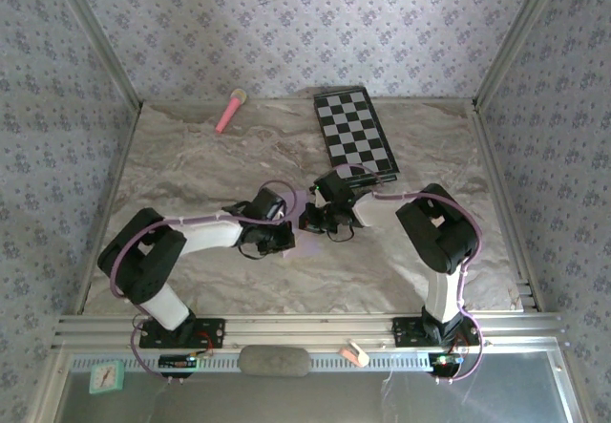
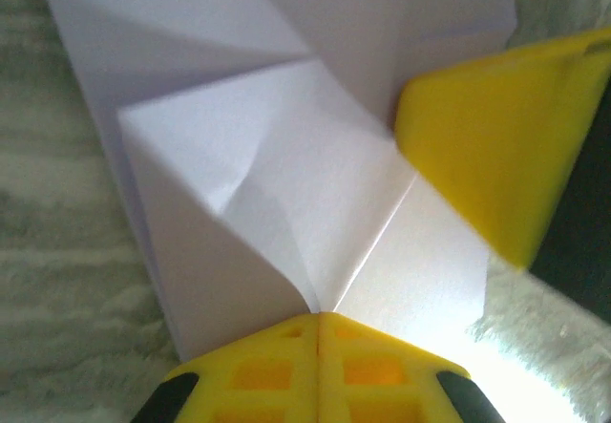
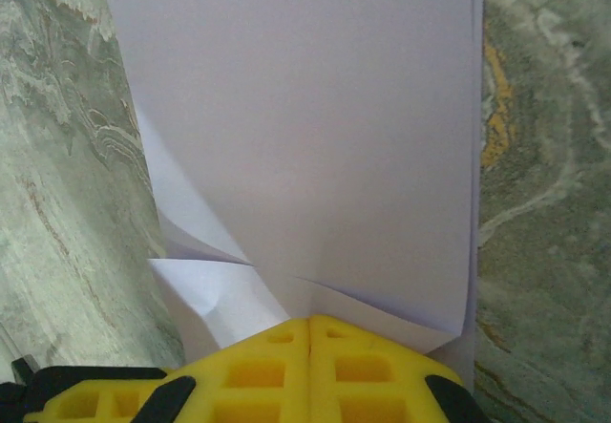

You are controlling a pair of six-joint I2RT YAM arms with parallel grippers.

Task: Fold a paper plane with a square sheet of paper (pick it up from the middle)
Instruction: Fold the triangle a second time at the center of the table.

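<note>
Your checkered board [image 1: 356,132] lies flat at the back of the bench [image 1: 191,165], slightly angled. Left of the board and well apart from it, you've got a pink stick [image 1: 230,111] with a pale tip, lying tilted. Grey marbled table top lies flat all around the board. Well in front of the board, on the near rail: a small pink-and-white piece [image 1: 355,355], a grey oblong pad [image 1: 275,360] further left, and a mint clock-faced square [image 1: 106,376] far left.

Paper [image 2: 286,156] at table [image 1: 191,170] centre; checkered board [image 1: 356,132] behind; stick [image 1: 230,111] back-left
</note>
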